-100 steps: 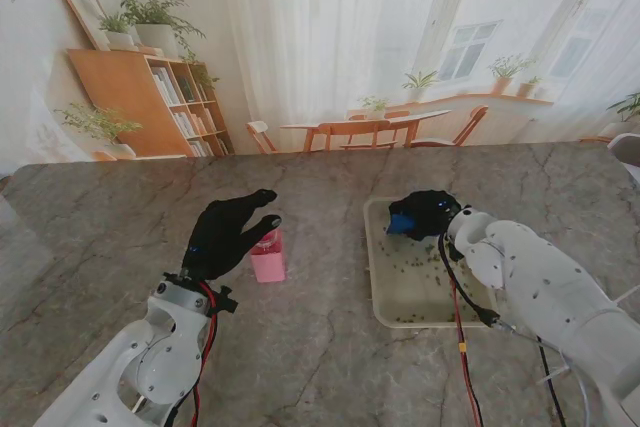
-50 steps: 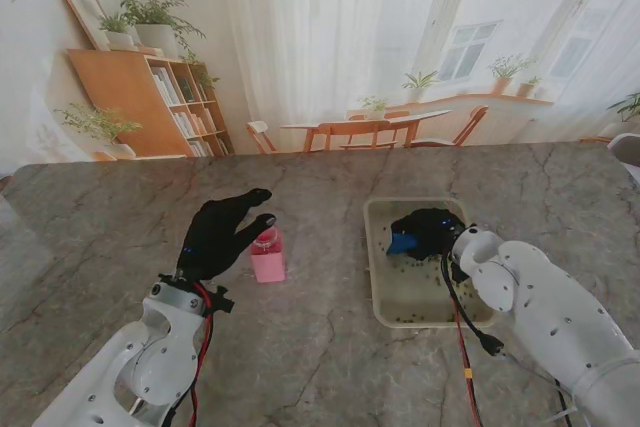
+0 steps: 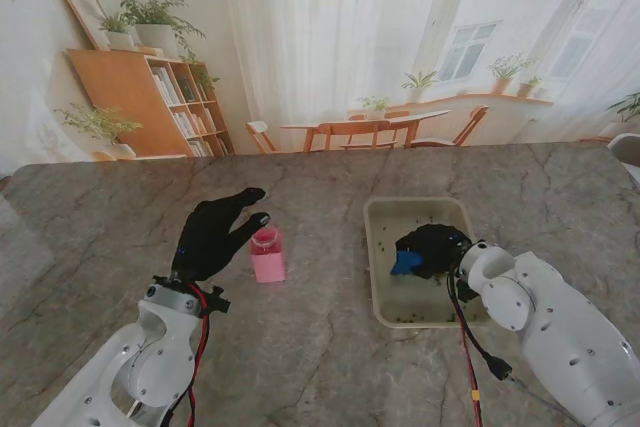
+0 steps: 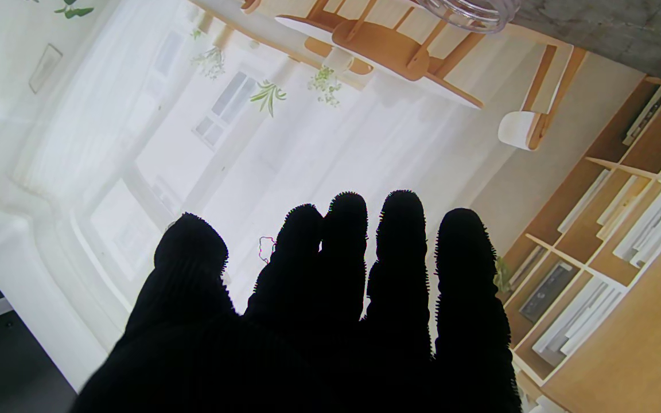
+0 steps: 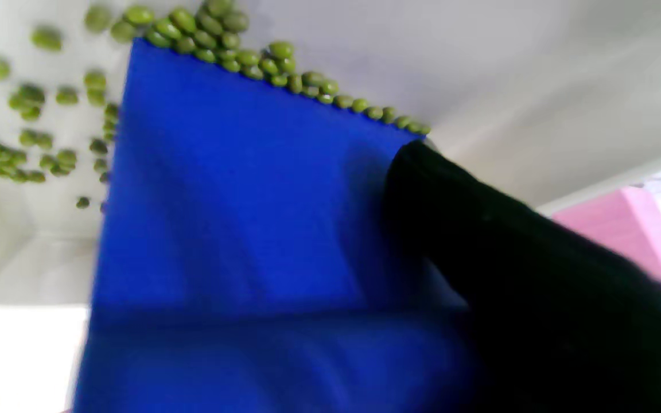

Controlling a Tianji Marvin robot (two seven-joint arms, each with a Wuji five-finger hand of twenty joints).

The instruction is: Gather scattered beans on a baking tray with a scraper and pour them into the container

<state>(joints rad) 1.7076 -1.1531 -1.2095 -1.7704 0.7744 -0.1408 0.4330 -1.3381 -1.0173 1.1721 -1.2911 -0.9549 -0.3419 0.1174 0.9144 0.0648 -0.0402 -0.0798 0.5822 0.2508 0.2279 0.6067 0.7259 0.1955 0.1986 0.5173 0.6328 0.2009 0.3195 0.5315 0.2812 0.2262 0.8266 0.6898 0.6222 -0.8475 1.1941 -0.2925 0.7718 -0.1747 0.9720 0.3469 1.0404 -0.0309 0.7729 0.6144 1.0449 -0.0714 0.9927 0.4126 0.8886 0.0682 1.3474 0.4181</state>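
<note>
Against scraper [image 5: 238,189] edge, beans [image 5: 284,74] (green), beyond fingers [image 5: 479,229].

blue scraper [image 3: 404,264] on pale tray [image 3: 384,292] floor | green beans [image 5: 284,74] along its edge | pink container [image 3: 267,255] left of tray

We are seeing a grey-brown marbled surface [image 3: 320,347] filling the lower frame, a pale cream baking tray [image 3: 378,292] right of centre, green beans [image 5: 261,63] lining a bright blue scraper [image 3: 405,263], a pink container [image 3: 267,259] left of centre, and both hands, left hand [image 3: 213,234] and right hand [image 3: 432,250], wearing black.
</note>
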